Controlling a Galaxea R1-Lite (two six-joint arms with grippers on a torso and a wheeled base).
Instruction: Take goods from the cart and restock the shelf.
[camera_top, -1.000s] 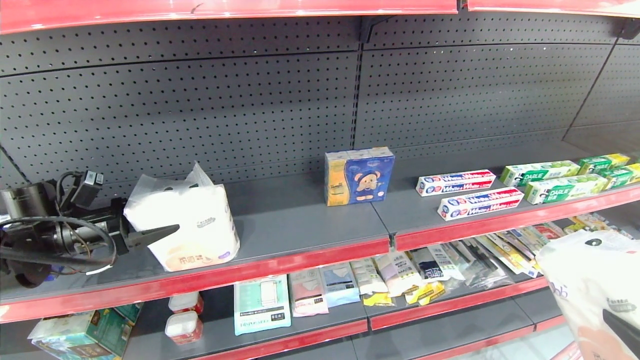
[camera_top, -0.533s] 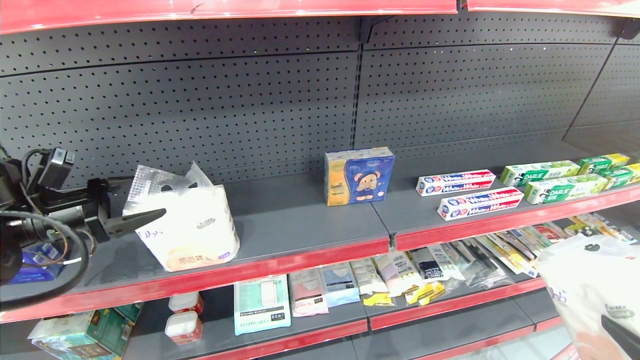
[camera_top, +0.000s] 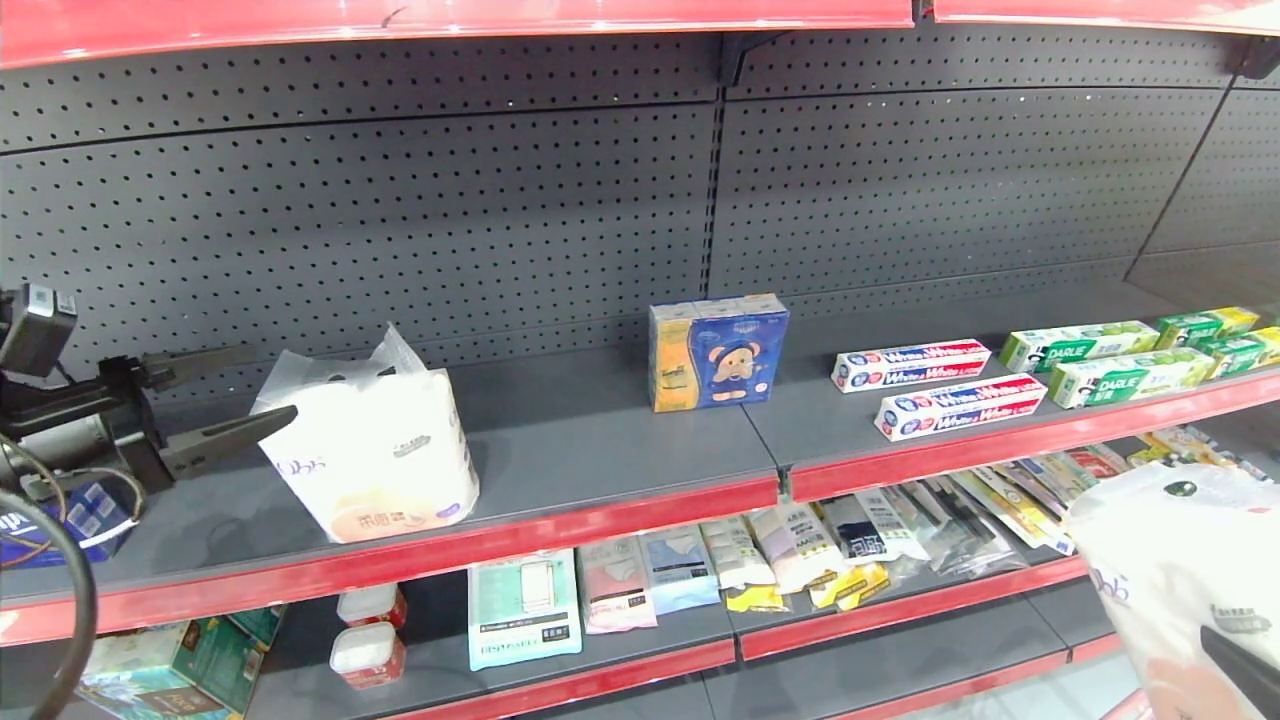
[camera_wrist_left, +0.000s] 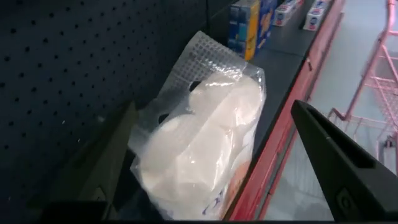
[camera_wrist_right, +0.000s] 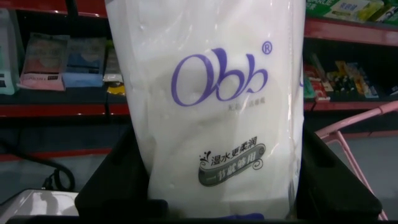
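A white pack of tissue rolls (camera_top: 375, 455) stands upright on the grey middle shelf (camera_top: 600, 440), toward its left end. My left gripper (camera_top: 275, 382) is open just left of it, its fingertips level with the pack's plastic handle and the pack free of them. The left wrist view shows that pack (camera_wrist_left: 199, 143) ahead of the gripper (camera_wrist_left: 212, 106), between the spread fingers (camera_wrist_left: 336, 168). At the lower right, my right gripper (camera_top: 1240, 665) is shut on a second white pack (camera_top: 1175, 570), held below shelf level. That held pack (camera_wrist_right: 217, 124) sits between the black fingers (camera_wrist_right: 118, 177).
A blue tissue box pack (camera_top: 718, 350) stands mid-shelf, with red-and-white toothpaste boxes (camera_top: 955, 405) and green ones (camera_top: 1085, 345) to its right. Small packets (camera_top: 650, 575) line the lower shelf. A blue pack (camera_top: 60, 515) lies at far left. The pink cart (camera_wrist_left: 379, 81) is nearby.
My left gripper has risen beside the pack on the shelf, which stays standing. The right gripper and its pack have barely shifted.
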